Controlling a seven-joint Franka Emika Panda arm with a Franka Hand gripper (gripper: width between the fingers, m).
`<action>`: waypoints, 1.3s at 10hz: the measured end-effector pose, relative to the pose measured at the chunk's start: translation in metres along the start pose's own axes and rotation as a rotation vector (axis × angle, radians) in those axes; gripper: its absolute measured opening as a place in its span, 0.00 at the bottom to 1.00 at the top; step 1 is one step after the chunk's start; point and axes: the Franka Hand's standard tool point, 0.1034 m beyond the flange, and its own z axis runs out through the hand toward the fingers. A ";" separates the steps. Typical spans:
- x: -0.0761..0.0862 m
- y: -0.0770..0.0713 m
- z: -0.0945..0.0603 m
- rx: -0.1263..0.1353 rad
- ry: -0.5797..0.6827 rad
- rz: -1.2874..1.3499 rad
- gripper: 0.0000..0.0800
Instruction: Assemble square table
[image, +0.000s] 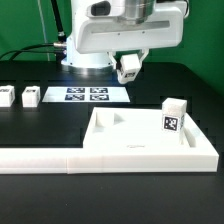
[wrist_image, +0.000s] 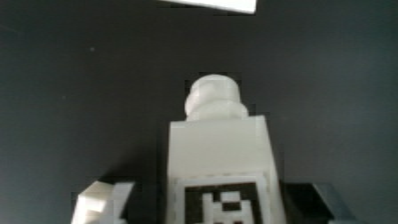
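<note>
The white tray-like tabletop (image: 130, 135) lies at the exterior view's front right, with one white tagged leg (image: 174, 116) standing upright at its far right corner. My gripper (image: 127, 68) hangs above the black table behind the tabletop, in front of the robot base. It is shut on another white leg (wrist_image: 221, 150). In the wrist view the leg's tag sits between the two fingers (wrist_image: 107, 202) and its rounded peg end (wrist_image: 214, 97) points away over bare black table. Two loose legs (image: 30, 98) (image: 5, 97) stand at the exterior view's far left.
In the exterior view the long white L-shaped border bar (image: 60, 158) runs along the front and up the right side of the tabletop. The marker board (image: 85, 95) lies flat behind it, left of my gripper in the exterior view. A white edge (wrist_image: 222, 4) shows at the rim of the wrist view.
</note>
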 end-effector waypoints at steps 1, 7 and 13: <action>0.000 0.002 0.000 -0.007 0.064 0.001 0.36; 0.038 0.023 -0.020 -0.041 0.400 -0.011 0.36; 0.048 0.036 -0.022 -0.093 0.545 -0.020 0.36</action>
